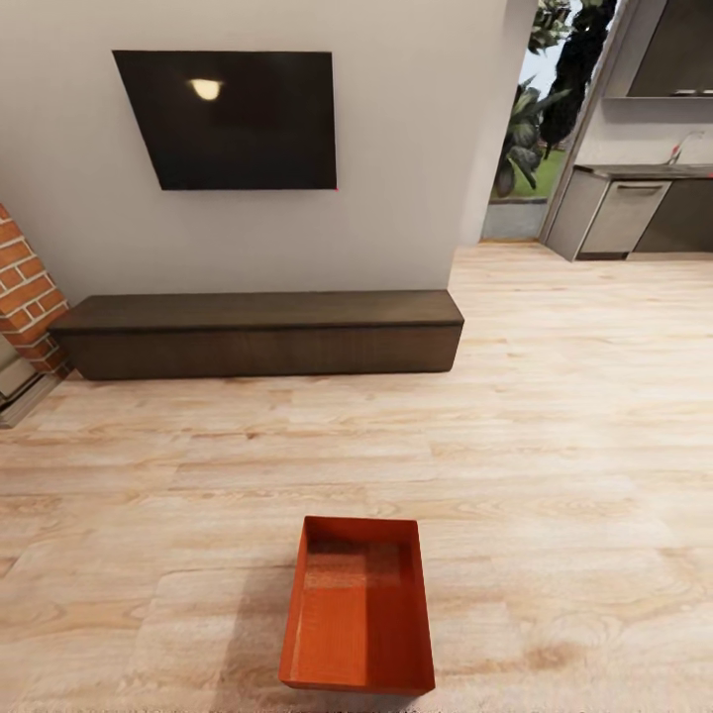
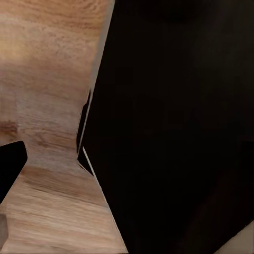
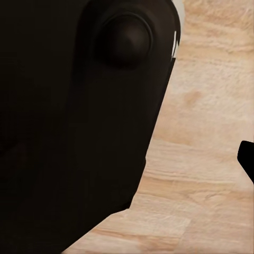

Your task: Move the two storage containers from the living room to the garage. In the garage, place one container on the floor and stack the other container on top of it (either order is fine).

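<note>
One orange-red storage container (image 1: 358, 614) stands on the light wood-plank floor (image 1: 555, 446) of the living room, low in the middle of the head view. It has no lid and is empty, with its long side pointing away from me. In the left wrist view a dark part of my own body (image 2: 174, 127) hangs over the wood floor, and one black fingertip (image 2: 9, 164) pokes in at the picture's edge. The right wrist view is much the same, with a black fingertip (image 3: 247, 161) at its edge. How either pair of jaws stands is hidden.
A long dark low bench (image 1: 257, 332) runs along the off-white wall under a black TV (image 1: 233, 119). A brick corner (image 1: 25, 297) juts in at the left. To the right, an opening leads to kitchen cabinets (image 1: 624, 213) and outdoor plants (image 1: 540, 109). Bare planks surround the container.
</note>
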### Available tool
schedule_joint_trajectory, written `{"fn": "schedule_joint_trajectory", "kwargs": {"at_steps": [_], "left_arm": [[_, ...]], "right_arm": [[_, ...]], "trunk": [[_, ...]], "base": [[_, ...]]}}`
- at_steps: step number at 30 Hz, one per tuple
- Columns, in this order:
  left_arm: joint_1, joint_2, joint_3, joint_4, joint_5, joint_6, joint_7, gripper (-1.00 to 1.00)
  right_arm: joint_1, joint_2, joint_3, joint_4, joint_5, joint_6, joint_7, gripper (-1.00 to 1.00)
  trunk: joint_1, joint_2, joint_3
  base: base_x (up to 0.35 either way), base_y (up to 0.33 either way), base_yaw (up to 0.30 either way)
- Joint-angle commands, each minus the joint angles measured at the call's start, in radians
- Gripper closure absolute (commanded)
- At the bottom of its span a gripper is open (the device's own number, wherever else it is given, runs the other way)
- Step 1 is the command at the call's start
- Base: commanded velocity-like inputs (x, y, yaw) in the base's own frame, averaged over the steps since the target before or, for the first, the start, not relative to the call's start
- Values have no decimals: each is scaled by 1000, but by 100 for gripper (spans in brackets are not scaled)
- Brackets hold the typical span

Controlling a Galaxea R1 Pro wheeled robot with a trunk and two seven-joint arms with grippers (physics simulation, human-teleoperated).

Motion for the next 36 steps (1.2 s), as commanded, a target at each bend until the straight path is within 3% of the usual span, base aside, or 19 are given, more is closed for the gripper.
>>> {"fn": "schedule_joint_trajectory", "kwargs": {"at_steps": [1, 12, 36], "left_arm": [[0, 4, -1, -2, 8, 6, 0, -100], [0, 16, -1, 45, 7, 10, 0, -100], [0, 17, -1, 49, 9, 10, 0, -100]], "right_arm": [[-1, 0, 7, 3, -10, -6, 5, -100], [-1, -2, 5, 3, -10, -11, 3, -100], [-1, -3, 6, 3, -10, -11, 3, -100]], "trunk": [[0, 0, -2], [0, 0, -20], [0, 0, -59]], "base": [[0, 0, 0], [0, 0, 0], [0, 0, 0]]}}
